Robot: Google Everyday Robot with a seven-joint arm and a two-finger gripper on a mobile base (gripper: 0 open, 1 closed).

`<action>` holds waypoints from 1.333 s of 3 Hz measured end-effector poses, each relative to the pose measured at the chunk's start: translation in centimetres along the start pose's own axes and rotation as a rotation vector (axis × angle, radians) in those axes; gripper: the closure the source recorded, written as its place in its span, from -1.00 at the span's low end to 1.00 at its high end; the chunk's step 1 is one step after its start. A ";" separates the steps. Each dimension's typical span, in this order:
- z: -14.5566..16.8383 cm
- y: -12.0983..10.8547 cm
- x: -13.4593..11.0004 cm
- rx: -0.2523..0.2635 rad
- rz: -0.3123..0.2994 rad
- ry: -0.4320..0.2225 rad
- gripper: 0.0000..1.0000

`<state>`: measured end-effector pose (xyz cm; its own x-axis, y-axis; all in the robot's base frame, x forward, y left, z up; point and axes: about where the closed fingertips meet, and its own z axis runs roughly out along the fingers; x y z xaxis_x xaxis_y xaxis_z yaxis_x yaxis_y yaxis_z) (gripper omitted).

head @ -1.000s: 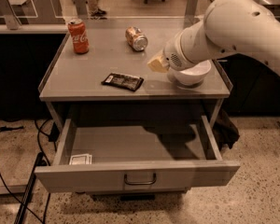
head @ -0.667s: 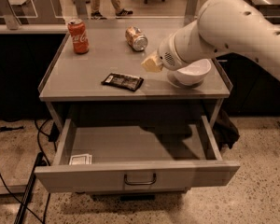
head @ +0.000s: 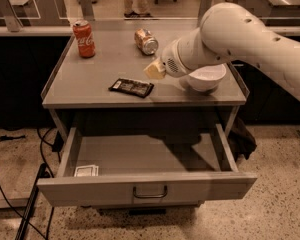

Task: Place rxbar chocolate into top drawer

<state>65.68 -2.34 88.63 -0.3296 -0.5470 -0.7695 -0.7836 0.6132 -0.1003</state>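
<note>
The chocolate bar (head: 131, 87) is left flat on the tabletop (head: 90, 81), not yet grasped. The gripper (head: 155, 70) is held near it, presumably for pickup; whether it is spread or closed cannot be told. The top drawer (head: 90, 191) is pulled open to receive the bar.

Gripper (head: 154, 70) above table (head: 90, 86), largely hidden by arm (head: 230, 34)

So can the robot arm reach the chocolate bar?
Probably yes. The end effector hangs close to the chocolate bar, which lies on the table, and nothing sits between them.
</note>
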 end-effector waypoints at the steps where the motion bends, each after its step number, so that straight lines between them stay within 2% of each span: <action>1: 1.3 0.1 -0.2 -0.016 0.005 -0.004 0.28; 2: 2.8 0.7 -0.5 -0.051 0.006 -0.009 0.12; 3: 2.9 0.7 -0.5 -0.054 0.006 -0.010 0.12; 4: 3.7 0.9 -0.4 -0.071 0.008 -0.009 -0.02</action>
<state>67.04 0.53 86.57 -0.3315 -0.5365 -0.7761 -0.8164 0.5754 -0.0491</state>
